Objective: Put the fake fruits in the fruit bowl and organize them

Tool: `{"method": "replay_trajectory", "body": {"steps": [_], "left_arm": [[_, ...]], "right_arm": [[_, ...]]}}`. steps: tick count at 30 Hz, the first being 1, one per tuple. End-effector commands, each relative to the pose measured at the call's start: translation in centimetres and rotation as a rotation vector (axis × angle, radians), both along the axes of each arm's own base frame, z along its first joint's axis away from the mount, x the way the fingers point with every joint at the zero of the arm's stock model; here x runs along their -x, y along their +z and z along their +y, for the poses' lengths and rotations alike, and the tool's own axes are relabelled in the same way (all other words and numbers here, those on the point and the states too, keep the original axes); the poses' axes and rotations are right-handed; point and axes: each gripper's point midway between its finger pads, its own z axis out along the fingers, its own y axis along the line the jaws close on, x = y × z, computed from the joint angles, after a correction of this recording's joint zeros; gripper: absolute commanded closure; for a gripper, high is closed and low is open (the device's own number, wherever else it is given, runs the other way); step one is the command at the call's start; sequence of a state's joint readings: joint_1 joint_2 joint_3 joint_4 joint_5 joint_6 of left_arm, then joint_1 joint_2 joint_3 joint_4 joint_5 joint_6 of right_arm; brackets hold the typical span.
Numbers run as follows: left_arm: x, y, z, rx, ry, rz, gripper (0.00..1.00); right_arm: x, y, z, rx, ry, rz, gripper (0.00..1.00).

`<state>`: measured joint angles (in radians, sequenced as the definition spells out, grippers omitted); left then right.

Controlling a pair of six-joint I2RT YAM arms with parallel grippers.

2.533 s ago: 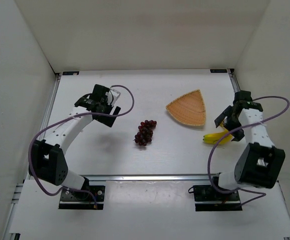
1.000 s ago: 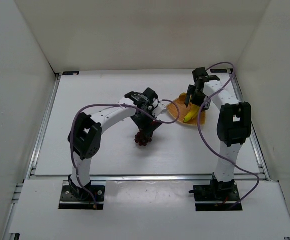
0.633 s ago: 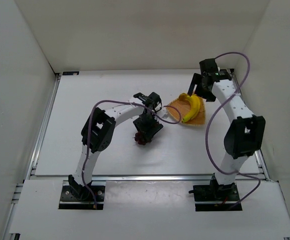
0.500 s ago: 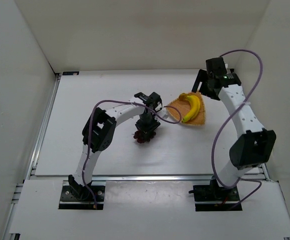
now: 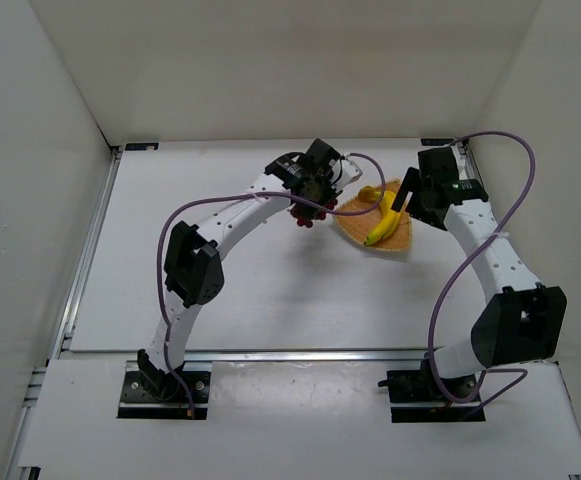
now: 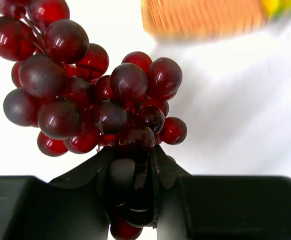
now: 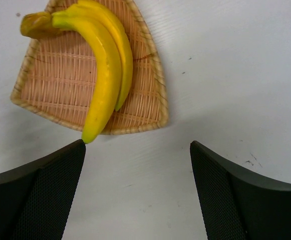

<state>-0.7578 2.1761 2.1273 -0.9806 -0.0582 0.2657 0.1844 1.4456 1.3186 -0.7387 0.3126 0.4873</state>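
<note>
Grapes (image 6: 95, 105): one bunch, dark red-purple, clamped at the end away from its stem between the jaws of the left gripper (image 6: 132, 185). The rest of the cluster spills out beyond the fingertips. The lowest grapes do not touch the table (image 5: 270, 290).

Count: one grape bunch, one banana bunch, one basket, two grippers.

Top view: left gripper (image 5: 315, 195) sits in the far middle of the table, grapes (image 5: 305, 213) at its near side, just left of the basket (image 5: 395, 240) and outside its rim. In the left wrist view the basket shows only as an orange blur past the grapes.

Right gripper (image 7: 136, 145): fingers spread wide, nothing between them. It is at the basket's right edge in the top view (image 5: 410, 195).

Banana bunch (image 7: 105, 75): two yellow fingers joined at a stem, lying inside the woven basket (image 7: 50, 85). Stem at one corner of the rim, the longer tip reaching just past the opposite edge, close by the right gripper's finger.
</note>
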Motion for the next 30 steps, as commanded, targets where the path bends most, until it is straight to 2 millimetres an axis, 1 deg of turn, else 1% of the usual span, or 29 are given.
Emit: {"method": "replay_trajectory", "body": {"steps": [1, 2, 3, 4, 5, 6, 7, 8, 9, 10, 11, 12, 13, 14, 15, 16, 17, 18, 19, 20, 21, 22, 23, 24, 25, 27, 29, 30], "left_arm": [[-2.3, 4.5, -3.4, 0.083, -0.05, -0.221, 0.82], [-2.7, 5.7, -4.6, 0.108, -0.069, -0.258, 0.82], [-3.3, 5.9, -5.2, 0.122, -0.068, -0.272, 0.82], [-3.9, 6.0, -5.9, 0.137, -0.067, -0.287, 0.8], [-4.3, 4.7, -7.0, 0.15, -0.088, -0.268, 0.78], [-4.9, 5.8, -8.1, 0.189, -0.104, -0.3, 0.77], [-5.1, 5.7, -8.7, 0.208, -0.116, -0.301, 0.77], [-5.0, 4.7, -9.8, 0.215, -0.135, -0.292, 0.77], [-5.0, 5.3, -10.8, 0.262, -0.152, -0.294, 0.76], [-4.9, 5.0, -11.2, 0.271, -0.166, -0.283, 0.76], [-4.7, 4.2, -12.2, 0.282, -0.187, -0.274, 0.76], [-4.3, 3.8, -12.9, 0.281, -0.209, -0.271, 0.74], [-4.4, 3.8, -13.4, 0.297, -0.22, -0.272, 0.74], [-4.2, 2.9, -14.0, 0.29, -0.238, -0.274, 0.72], [-4.1, 2.9, -14.2, 0.295, -0.246, -0.269, 0.71], [-4.1, 2.2, -14.5, 0.299, -0.255, -0.259, 0.65], [-3.9, 2.2, -14.6, 0.305, -0.263, -0.253, 0.64], [-3.2, 2.2, -15.2, 0.317, -0.286, -0.242, 0.53], [-3.2, 1.6, -15.3, 0.311, -0.286, -0.235, 0.44], [-3.1, 1.6, -15.4, 0.318, -0.296, -0.229, 0.37], [-3.0, 1.2, -15.4, 0.315, -0.296, -0.225, 0.3], [-3.0, 0.8, -15.3, 0.304, -0.303, -0.224, 0.11], [-2.9, 0.9, -15.2, 0.302, -0.303, -0.221, 0.03], [-2.7, 1.4, -15.0, 0.305, -0.303, -0.225, 0.0], [-2.8, 0.9, -14.8, 0.291, -0.296, -0.221, 0.0], [-2.8, 3.2, -14.5, 0.309, -0.289, -0.254, 0.0], [-2.8, 4.7, -14.2, 0.319, -0.28, -0.278, 0.0], [-2.5, 5.6, -14.4, 0.322, -0.279, -0.294, 0.0]], "right_arm": [[-0.8, 1.1, -0.6, -0.025, -0.03, -0.08, 0.11], [-0.7, 0.7, -0.9, -0.029, -0.046, -0.07, 0.11], [-0.8, 0.8, -0.7, -0.037, -0.041, -0.077, 0.11], [-0.7, 0.4, -1.1, -0.043, -0.061, -0.069, 0.11], [-0.7, 0.5, -1.1, -0.051, -0.067, -0.083, 0.11], [-0.4, -0.3, -1.4, -0.045, -0.097, -0.069, 0.11], [-0.2, -0.3, -2.2, -0.037, -0.139, -0.076, 0.11], [0.1, 0.0, -2.7, -0.028, -0.172, -0.09, 0.1], [0.6, 0.2, -4.3, -0.024, -0.248, -0.11, 0.1], [0.6, 0.4, -4.9, -0.024, -0.278, -0.127, 0.1], [0.6, 0.6, -5.4, -0.02, -0.295, -0.145, 0.1], [0.5, 1.1, -5.7, -0.031, -0.312, -0.167, 0.1], [0.9, 1.1, -6.0, -0.03, -0.321, -0.168, 0.1], [0.7, 1.2, -6.7, -0.016, -0.332, -0.177, 0.1], [0.7, 1.2, -6.7, -0.016, -0.332, -0.177, 0.1], [0.8, 1.2, -6.8, -0.006, -0.321, -0.174, 0.1], [0.8, 1.2, -7.2, 0.001, -0.325, -0.172, 0.1], [0.8, 1.2, -7.2, 0.001, -0.325, -0.172, 0.1], [1.0, 0.8, -7.2, 0.003, -0.325, -0.161, 0.1], [1.0, 0.8, -7.2, 0.003, -0.325, -0.161, 0.1], [1.2, 0.4, -7.2, 0.005, -0.325, -0.151, 0.1], [1.4, -0.1, -7.2, 0.007, -0.325, -0.14, 0.1], [1.3, -0.1, -7.0, -0.007, -0.327, -0.141, 0.1], [1.4, 0.2, -7.0, -0.009, -0.327, -0.15, 0.1], [1.6, 0.0, -6.8, -0.015, -0.32, -0.14, 0.09], [1.6, 0.4, -6.8, -0.017, -0.32, -0.15, 0.09], [1.5, 1.1, -6.8, -0.021, -0.32, -0.17, 0.09], [1.4, 1.8, -6.8, -0.025, -0.32, -0.188, 0.09]]}}
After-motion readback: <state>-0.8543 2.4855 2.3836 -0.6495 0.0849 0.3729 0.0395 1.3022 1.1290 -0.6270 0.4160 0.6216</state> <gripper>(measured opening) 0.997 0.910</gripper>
